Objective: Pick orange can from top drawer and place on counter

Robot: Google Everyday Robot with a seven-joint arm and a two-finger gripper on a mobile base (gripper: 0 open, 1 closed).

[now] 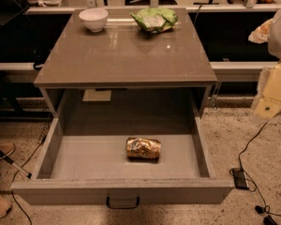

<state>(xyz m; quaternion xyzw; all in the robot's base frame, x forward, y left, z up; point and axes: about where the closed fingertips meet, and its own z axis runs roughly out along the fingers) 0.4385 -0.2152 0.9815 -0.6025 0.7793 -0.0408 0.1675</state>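
the orange can is laid on its side mid-floor in the pulled-out top drawer, below the front edge of the counter. the gripper is seen beyond its right edge; its state cannot be told.

One orange can lies in one open top drawer, one white bowl and one green snack bag sit on one counter, and one gripper hangs at the right edge.

We see a glossy, smooth counter, a shiny metal orange can, a matt grey top drawer and a crinkled snack bag.
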